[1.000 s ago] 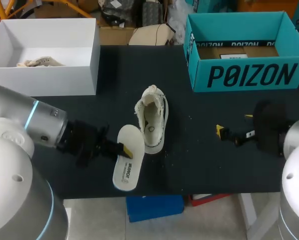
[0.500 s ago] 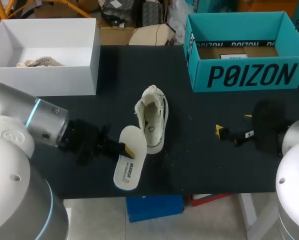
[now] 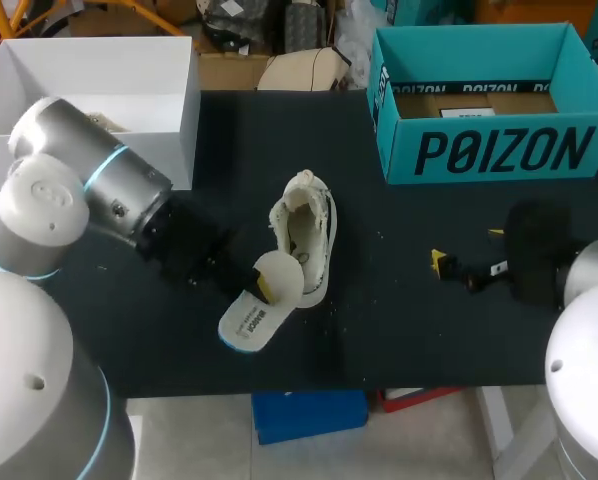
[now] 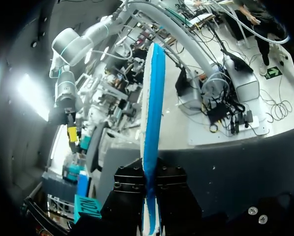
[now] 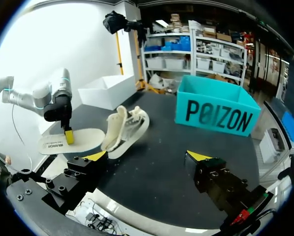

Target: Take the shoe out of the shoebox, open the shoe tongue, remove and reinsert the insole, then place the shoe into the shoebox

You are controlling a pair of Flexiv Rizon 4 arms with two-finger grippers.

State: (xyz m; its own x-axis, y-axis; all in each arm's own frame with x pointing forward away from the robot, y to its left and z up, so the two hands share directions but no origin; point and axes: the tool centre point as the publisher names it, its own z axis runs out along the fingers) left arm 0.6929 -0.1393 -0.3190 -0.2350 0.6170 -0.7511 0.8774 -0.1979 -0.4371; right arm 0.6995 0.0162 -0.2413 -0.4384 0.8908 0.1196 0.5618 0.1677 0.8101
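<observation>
A cream high-top shoe (image 3: 305, 238) stands on its sole mid-table, its opening facing up. Just left of the shoe, my left gripper (image 3: 262, 287) is shut on the white insole (image 3: 256, 308), which tilts with its far end against the shoe's side. In the left wrist view the insole (image 4: 152, 118) stands edge-on, blue underside showing, clamped between the fingers of the left gripper (image 4: 151, 216). At the table's right, my right gripper (image 3: 466, 252) is open and holds nothing. From the right wrist view, the shoe (image 5: 126, 127), the insole (image 5: 84, 139) and the left gripper (image 5: 68, 136) lie ahead of the right gripper (image 5: 147, 156).
An open teal shoebox (image 3: 499, 150) stands at the back right, also seen as the teal shoebox (image 5: 218, 112). An open white box (image 3: 129, 160) sits at the back left, behind my left arm. The table's front edge runs just below the insole.
My left arm has swung round and its elbow has risen toward the white box. The insole has turned and tilted, its far end now against the shoe. The right arm has kept still.
</observation>
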